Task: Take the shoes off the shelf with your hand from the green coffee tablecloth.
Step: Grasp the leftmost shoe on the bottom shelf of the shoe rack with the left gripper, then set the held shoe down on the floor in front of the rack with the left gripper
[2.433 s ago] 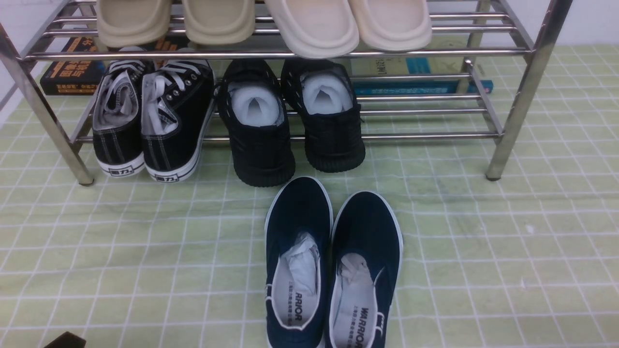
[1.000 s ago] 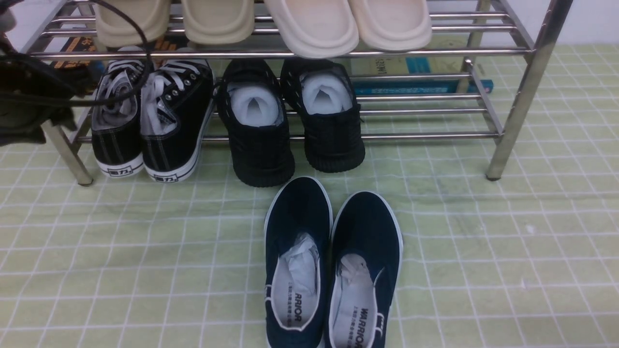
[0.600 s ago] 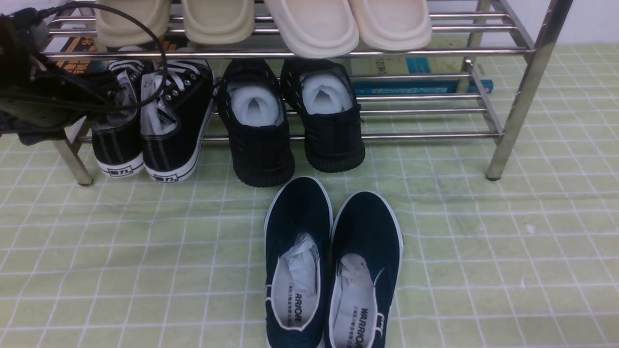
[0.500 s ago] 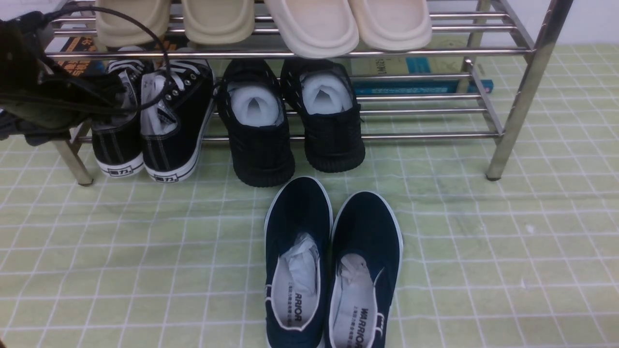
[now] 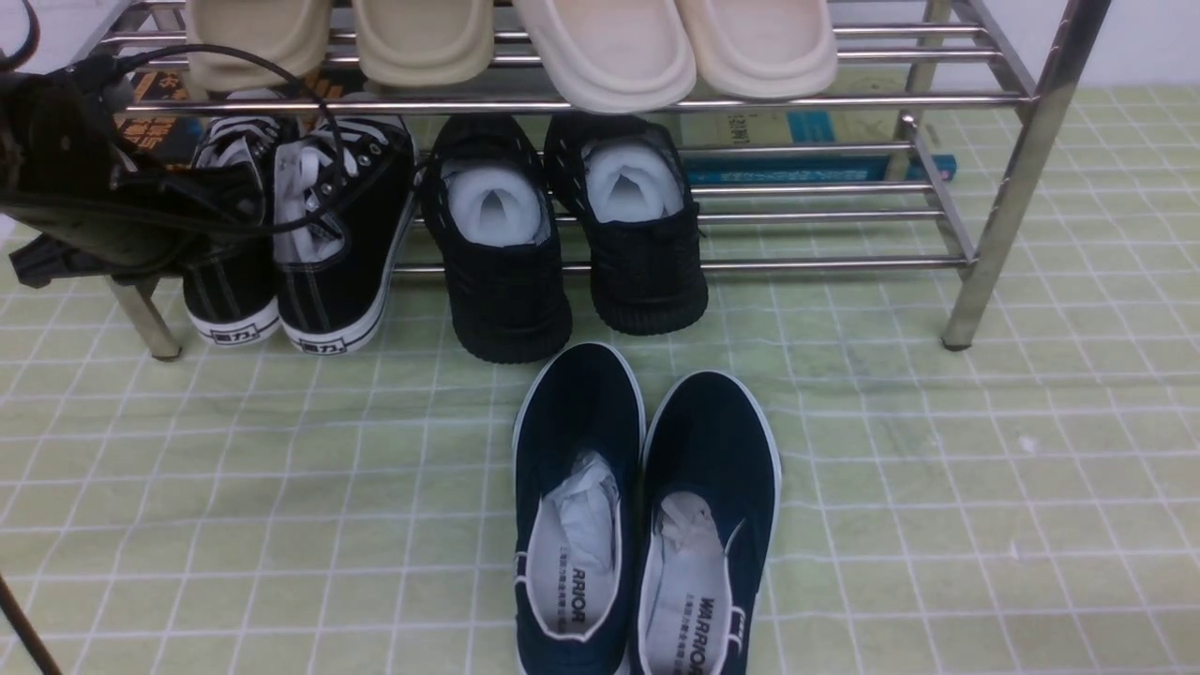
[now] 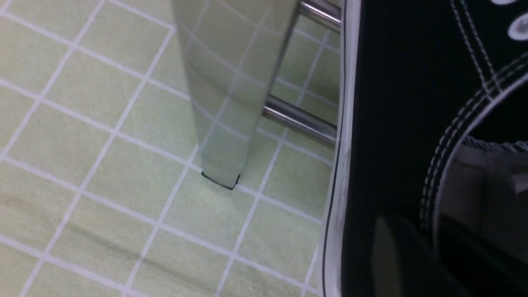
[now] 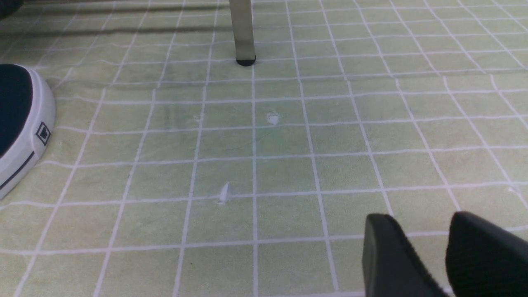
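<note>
The black canvas shoes stand side by side at the left of the shelf's [image 5: 1012, 178] lower tier, heels toward me: the left one [image 5: 230, 295] and the right one [image 5: 342, 244]. My left hand [image 5: 122, 211], black and glove-like with looping cables, covers the left shoe's opening; its fingers reach over the collar. The left wrist view shows that shoe's side [image 6: 396, 123], the shelf leg [image 6: 231, 90] and a dark blurred finger [image 6: 392, 255]; I cannot tell its grip. My right gripper [image 7: 429, 247] hovers open over the green tablecloth [image 7: 264, 165].
All-black knit sneakers [image 5: 506, 253] stand next to the canvas pair. Navy slip-ons [image 5: 647, 506] lie on the cloth in front, their toe showing in the right wrist view [image 7: 16, 115]. Beige slippers [image 5: 600, 47] fill the top tier. Books [image 5: 806, 159] lie behind the shelf.
My left hand has come in from the bottom edge and moved forward onto the left canvas shoe. The shoes have not visibly moved.
</note>
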Controlling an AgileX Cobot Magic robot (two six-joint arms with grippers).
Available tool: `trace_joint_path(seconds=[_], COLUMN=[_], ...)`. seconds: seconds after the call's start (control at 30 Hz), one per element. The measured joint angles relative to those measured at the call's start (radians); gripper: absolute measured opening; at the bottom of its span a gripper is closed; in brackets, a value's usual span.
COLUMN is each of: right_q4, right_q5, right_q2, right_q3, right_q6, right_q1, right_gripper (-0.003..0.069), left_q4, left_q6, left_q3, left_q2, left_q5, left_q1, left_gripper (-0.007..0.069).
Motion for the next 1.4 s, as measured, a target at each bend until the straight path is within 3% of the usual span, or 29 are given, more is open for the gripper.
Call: trace_joint_path(seconds=[0.1,0.9,1.13,1.4], right_q4=[0.0,0.0,0.0,0.0], right_q5=[0.0,0.0,0.0,0.0], right_q2=[0.0,0.0,0.0,0.0], right_q3=[0.0,0.0,0.0,0.0], right_q6=[0.0,0.0,0.0,0.0], right_q1=[0.0,0.0,0.0,0.0], right_gripper=[0.0237,0.0237,0.0237,0.0237], left_q4=[0.001,0.069,0.04,-0.094], left_q6=[0.0,0.078,0.076,0.077], left_q3=[0.0,0.033,0.234,0.524], left_q2=[-0.022,-0.594,-0.748,-0.881], left_q5=[0.037,0.782,0.78,0.592], left_q1=[0.0,0.0,0.0,0.0], left_gripper=[0.0011,0.0011,0.0013,0.0015])
